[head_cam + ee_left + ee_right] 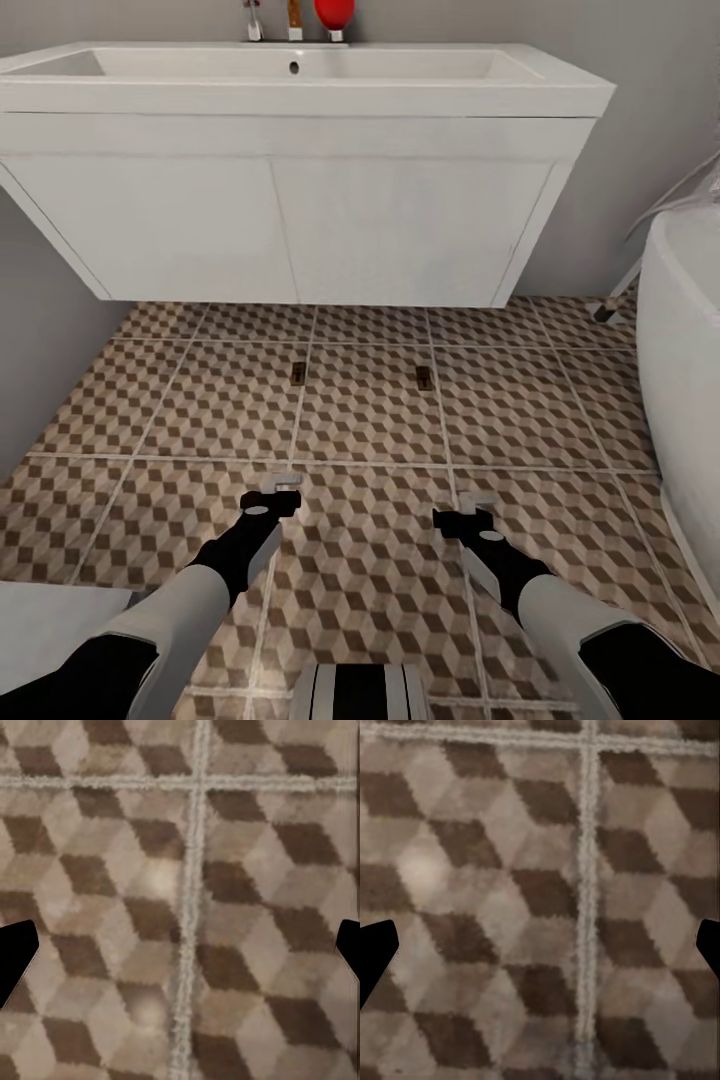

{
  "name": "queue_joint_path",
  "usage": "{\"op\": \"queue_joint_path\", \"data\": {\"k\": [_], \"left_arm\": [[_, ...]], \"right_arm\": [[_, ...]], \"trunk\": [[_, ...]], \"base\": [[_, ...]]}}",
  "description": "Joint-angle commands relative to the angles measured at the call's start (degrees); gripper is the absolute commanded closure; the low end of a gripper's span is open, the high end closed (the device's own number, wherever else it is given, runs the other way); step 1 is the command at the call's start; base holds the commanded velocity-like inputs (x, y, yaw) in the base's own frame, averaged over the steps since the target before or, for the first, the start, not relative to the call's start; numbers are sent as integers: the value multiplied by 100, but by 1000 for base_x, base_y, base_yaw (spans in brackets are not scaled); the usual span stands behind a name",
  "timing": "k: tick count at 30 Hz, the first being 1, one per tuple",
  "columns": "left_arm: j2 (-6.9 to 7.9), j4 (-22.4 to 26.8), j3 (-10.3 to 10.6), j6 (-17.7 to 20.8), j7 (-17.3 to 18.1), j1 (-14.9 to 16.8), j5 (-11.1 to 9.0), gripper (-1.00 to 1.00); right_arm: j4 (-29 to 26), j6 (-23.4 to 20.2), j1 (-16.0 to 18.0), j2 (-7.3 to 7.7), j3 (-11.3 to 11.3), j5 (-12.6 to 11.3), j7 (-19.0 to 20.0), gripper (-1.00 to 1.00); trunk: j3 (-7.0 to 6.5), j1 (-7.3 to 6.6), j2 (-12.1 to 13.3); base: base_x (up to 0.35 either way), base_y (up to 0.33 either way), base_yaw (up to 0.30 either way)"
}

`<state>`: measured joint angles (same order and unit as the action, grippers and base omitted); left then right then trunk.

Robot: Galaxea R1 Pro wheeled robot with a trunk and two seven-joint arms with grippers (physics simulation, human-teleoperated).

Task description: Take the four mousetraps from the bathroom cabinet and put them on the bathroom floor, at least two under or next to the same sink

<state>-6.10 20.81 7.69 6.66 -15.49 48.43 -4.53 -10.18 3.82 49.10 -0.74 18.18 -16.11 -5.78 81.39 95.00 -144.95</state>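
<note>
Two mousetraps lie flat on the bathroom floor point(370, 420) in front of the white vanity: one point(298, 373) on a grout line to the left, the other point(424, 377) to its right. The sink point(300, 70) sits on top of the vanity, above them. My left gripper point(277, 489) and right gripper point(474, 508) hang low over the tiles, nearer to me than the traps. In the left wrist view my left gripper point(180, 952) is open with bare cube-pattern tile between its dark fingertips. My right gripper point(540, 952) is open over tile in the same way. The cabinet is out of view in both wrist views.
The white wall-hung vanity point(290, 220) leaves a gap above the floor. A white bathtub point(685, 380) stands at the right. A grey wall point(40, 330) closes the left side. A chrome tap point(253, 20) and a red object point(334, 14) stand behind the basin.
</note>
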Motion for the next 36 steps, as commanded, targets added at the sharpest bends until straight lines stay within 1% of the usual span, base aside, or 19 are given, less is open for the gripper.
{"op": "queue_joint_path", "data": {"k": [1, 36], "left_arm": [[4, 11, 48, 32, -42, 0, -50, -100], [4, 10, 40, 38, -42, 0, -66, -100]], "right_arm": [[6, 20, 3, 1, 50, -55, -31, -100], [15, 45, 3, 4, 54, -57, -64, -100]], "trunk": [[-19, -3, 0], [-795, -93, 47]], "base": [[0, 0, 0], [0, 0, 0]]}}
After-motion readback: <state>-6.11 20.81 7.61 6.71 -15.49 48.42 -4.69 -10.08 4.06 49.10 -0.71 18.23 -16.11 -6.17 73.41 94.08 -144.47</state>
